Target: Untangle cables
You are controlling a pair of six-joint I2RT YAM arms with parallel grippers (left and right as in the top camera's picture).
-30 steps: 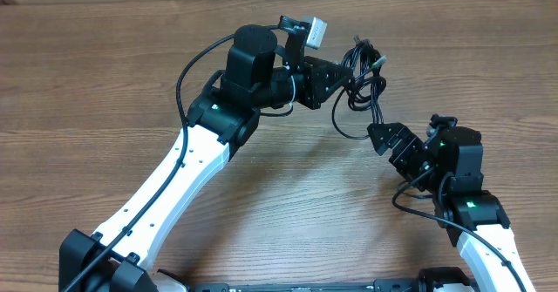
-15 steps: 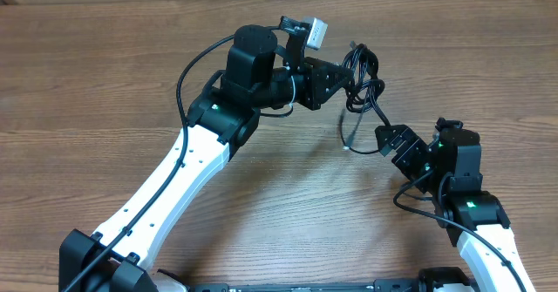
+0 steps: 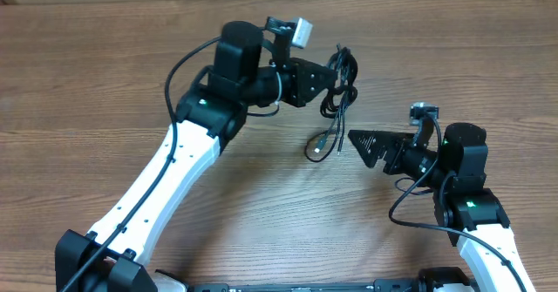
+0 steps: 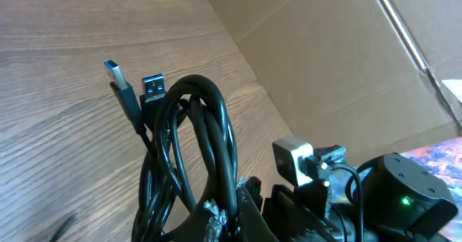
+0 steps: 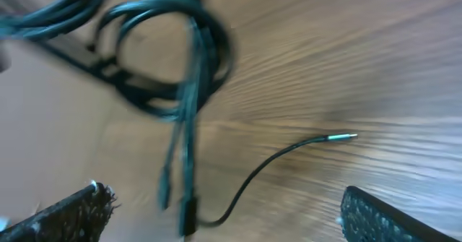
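Above the middle of the wooden counter [image 3: 87,83], a bunch of black cables [image 3: 340,70] is held off the surface by the left tool [image 3: 328,76], whose jaws are clamped shut on the gathered loops. Several strands are seen hanging from the bunch toward the counter, and a small loop [image 3: 316,144] at their lower end hangs above the wood.

From the left wrist camera, the cables are shown as a few thick loops pressed together. Two flat plugs [image 4: 115,74] stand out at the upper left of the bunch, one of them with a blue insert.

To the right of the bunch, the right tool [image 3: 362,146] is spread wide and grips nothing. It is pointed toward the hanging strands and is kept apart from them. The right wrist picture is blurred. The loops can be made out ahead of the open fingers [image 5: 72,209], and one thin strand [image 5: 289,152] with a silvery tip hangs above the wood.
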